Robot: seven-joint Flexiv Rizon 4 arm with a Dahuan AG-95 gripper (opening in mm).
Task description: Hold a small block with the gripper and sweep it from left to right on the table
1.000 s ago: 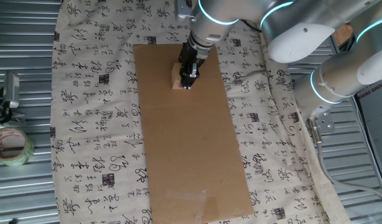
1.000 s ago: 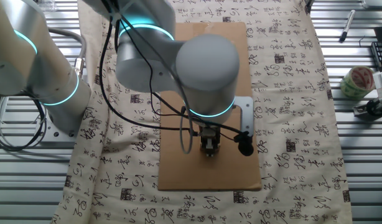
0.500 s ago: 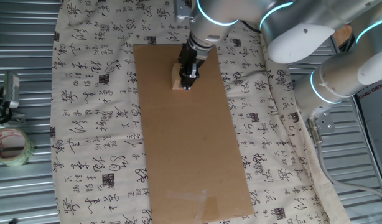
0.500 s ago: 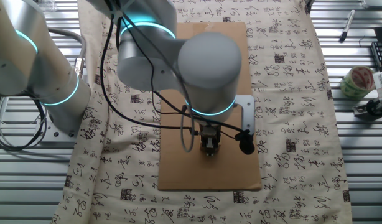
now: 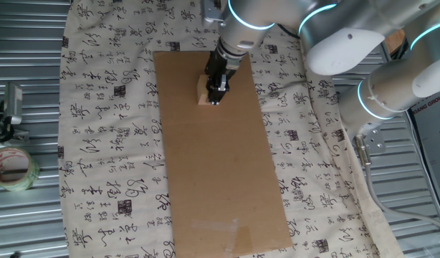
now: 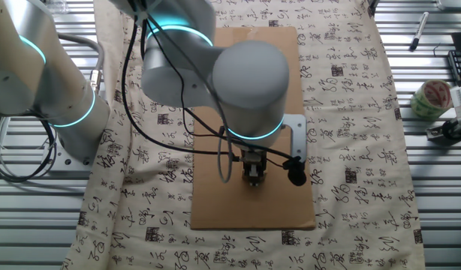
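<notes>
Gripper [image 5: 216, 98] down on the cardboard sheet [image 5: 220, 165], jaws closed about small block [image 5: 202, 94] | block near sheet's far end on table [image 5: 105, 143] | step: grasp made, sweep apparently pending | next: slide block sideways, flat, keeping contact.

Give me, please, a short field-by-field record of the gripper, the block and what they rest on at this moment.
gripper: pointing down at the block, fingers at its sides; grip not clearly visible
small block: pale cube on the cardboard, near its far end in one fixed view
cardboard sheet: long, brown, lying on the cloth
cloth: cream, black calligraphy
tape roll: off the cloth, on corrugated metal
</notes>
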